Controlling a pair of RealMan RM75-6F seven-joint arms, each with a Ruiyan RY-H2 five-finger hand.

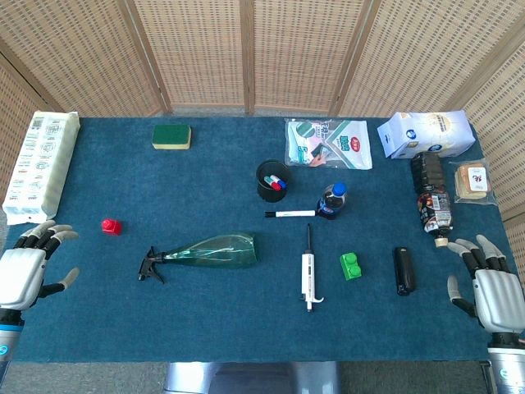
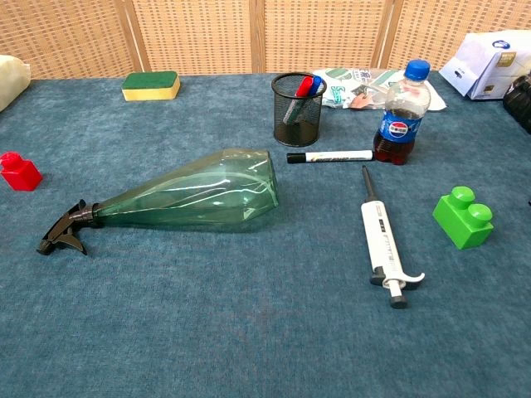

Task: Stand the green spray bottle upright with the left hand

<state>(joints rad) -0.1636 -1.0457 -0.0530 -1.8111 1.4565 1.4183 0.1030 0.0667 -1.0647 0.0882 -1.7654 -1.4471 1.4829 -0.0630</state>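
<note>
The left hand (image 1: 29, 267) hovers over the left edge of the dark blue table cloth (image 1: 205, 320), its fingers spread apart, holding nothing and touching no object. The translucent green plastic spray bottle (image 1: 209, 250) lies on its side near the table's middle, black trigger nozzle (image 2: 65, 235) pointing left, well apart from this hand. The right hand (image 1: 488, 283) is also spread and empty at the right edge, near a black rectangular case (image 1: 403, 270)

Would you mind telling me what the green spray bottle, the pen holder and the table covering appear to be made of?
Green spray bottle: probably thin clear plastic, glossy; you see through its tinted body, and its facets catch highlights. Its trigger head looks like matte black plastic.
Pen holder: likely black metal mesh; the markers show through its fine grid.
Table covering: seemingly blue carpet or felt, with a fuzzy, non-reflective surface.
</note>
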